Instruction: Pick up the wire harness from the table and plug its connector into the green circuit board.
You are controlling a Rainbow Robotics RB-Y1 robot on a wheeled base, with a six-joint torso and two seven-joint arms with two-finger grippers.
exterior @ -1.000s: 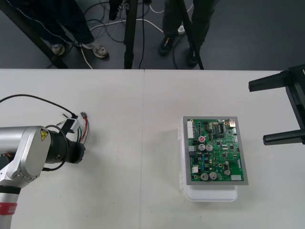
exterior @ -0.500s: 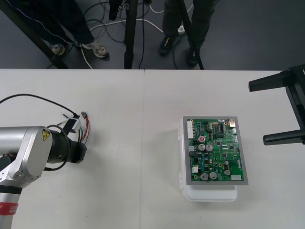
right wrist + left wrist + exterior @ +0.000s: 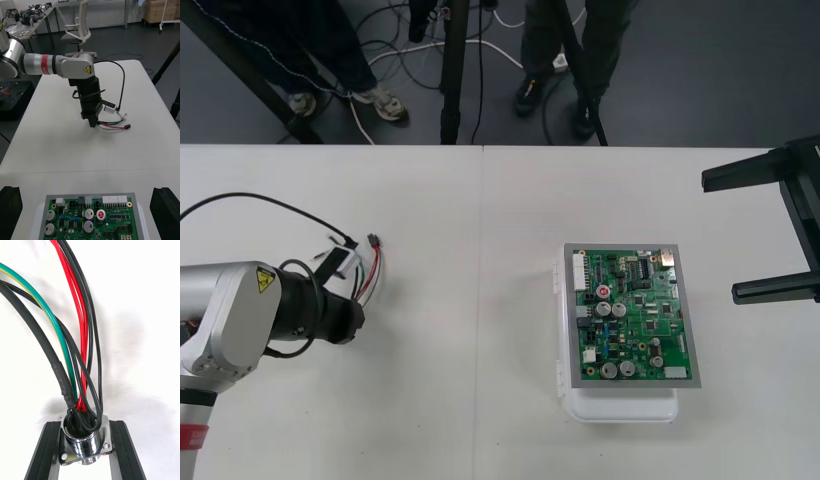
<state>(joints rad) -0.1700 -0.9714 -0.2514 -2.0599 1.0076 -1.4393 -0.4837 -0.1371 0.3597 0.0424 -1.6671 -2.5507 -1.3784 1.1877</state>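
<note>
My left gripper (image 3: pixel 85 452) is shut on the wire harness's round metal socket (image 3: pixel 84 438), its flange clamped between the two black fingers. Red, black and green wires (image 3: pixel 77 333) rise from the socket. In the front view the harness (image 3: pixel 366 272) sticks out of the left gripper at the table's left, its small black plug (image 3: pixel 372 241) free at the far end. From the right wrist the left gripper (image 3: pixel 92 122) points down, with the wires (image 3: pixel 112 125) and plug (image 3: pixel 128 127) just above their shadow. The green circuit board (image 3: pixel 630 315) lies right of centre. My right gripper (image 3: pixel 720 237) waits open at the right edge.
The board sits on a white base (image 3: pixel 620 405). The right arm's own fingers (image 3: pixel 9 210) stand wide apart either side of the board (image 3: pixel 90 219). A table seam (image 3: pixel 482 300) runs between harness and board. Dark floor with cables lies beyond the far edge.
The left gripper has shifted a little to the right with the harness; the plug now sits further right. The right arm and the board have not moved.
</note>
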